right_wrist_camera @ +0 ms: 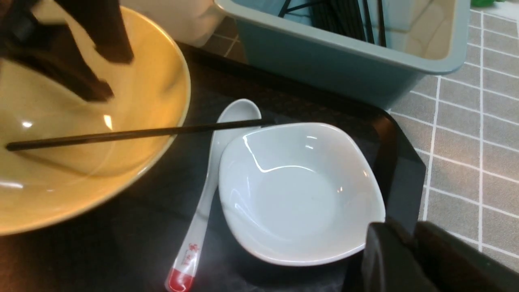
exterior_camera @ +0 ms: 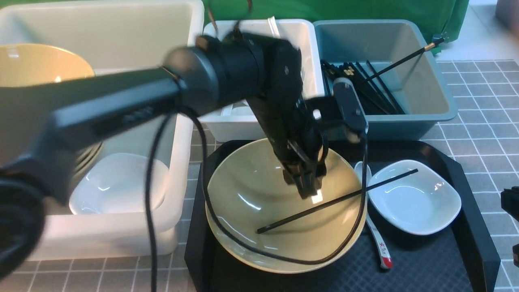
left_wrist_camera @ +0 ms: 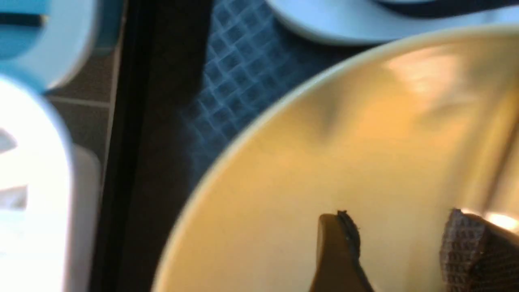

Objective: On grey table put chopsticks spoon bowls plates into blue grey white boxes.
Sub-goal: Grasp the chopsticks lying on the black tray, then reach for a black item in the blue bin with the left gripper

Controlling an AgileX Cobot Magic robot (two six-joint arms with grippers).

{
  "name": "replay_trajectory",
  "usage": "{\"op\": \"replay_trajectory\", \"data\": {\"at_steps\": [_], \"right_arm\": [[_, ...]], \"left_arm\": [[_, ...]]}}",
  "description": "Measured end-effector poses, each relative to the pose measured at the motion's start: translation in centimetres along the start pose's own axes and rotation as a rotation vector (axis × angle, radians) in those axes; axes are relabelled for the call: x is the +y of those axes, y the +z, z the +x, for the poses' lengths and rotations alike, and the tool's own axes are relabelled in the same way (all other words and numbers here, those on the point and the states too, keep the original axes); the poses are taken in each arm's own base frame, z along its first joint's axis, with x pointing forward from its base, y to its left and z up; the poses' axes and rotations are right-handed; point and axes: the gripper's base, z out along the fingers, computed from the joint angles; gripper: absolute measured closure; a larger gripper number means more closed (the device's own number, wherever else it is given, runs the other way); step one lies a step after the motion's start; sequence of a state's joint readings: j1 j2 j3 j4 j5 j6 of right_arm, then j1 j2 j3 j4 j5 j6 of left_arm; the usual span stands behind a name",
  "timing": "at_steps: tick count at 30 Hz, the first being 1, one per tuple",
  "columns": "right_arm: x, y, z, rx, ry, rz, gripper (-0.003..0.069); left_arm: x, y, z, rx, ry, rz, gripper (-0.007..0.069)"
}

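White box (exterior_camera: 121,239) is sitting left. My left gripper (exterior_camera: 309,187) is hanging spread and empty inside the bowl (exterior_camera: 251,202), near its far rim. Chopstick (exterior_camera: 336,200) is bridging bowl rim and plate (exterior_camera: 417,202); spoon (exterior_camera: 379,241) is lying between them. My right gripper (right_wrist_camera: 405,235) is hovering by the tray's (exterior_camera: 466,190) right edge; can't tell its grip.

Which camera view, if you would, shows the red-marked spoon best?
The right wrist view: the spoon lies close, scoop to red tip. The front view shows it smaller, crossed by a chopstick; the left wrist view misses it.
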State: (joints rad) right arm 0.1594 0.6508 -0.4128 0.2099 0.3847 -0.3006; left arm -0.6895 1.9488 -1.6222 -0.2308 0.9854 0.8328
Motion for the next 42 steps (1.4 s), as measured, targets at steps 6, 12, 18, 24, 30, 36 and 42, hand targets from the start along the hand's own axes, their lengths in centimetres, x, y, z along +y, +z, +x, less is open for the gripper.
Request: {"op": "replay_trajectory", "data": {"at_steps": [6,12,18,24,30,36,42], "right_arm": [[0.0,0.0,-0.1,-0.007,0.000,0.002,0.0538],[0.0,0.0,-0.1,-0.007,0.000,0.002,0.0533],[0.0,0.0,-0.1,-0.007,0.016,0.002,0.0528],[0.0,0.0,-0.1,-0.009,0.016,0.003,0.0526],[0.0,0.0,-0.1,-0.009,0.018,0.003,0.0519],[0.0,0.0,-0.1,-0.010,0.019,0.003,0.0512],[0.0,0.0,-0.1,-0.010,0.019,0.003,0.0508]], "left_arm": [[-1.6,0.0,0.3,0.018,-0.025,0.158,0.0331],[-1.4,3.8,1.3,0.063,0.021,0.195,0.0394],[-0.7,4.7,1.1,0.027,0.018,0.130,0.0597],[0.0,2.5,-0.6,-0.006,-0.017,0.113,0.0615],[1.6,-3.1,-4.4,-0.177,0.000,-0.002,0.0617],[4.6,-5.9,-8.0,-0.530,-0.039,-0.310,0.0617],[8.8,-1.3,-9.0,-0.798,-0.232,-0.576,0.0599]]}}
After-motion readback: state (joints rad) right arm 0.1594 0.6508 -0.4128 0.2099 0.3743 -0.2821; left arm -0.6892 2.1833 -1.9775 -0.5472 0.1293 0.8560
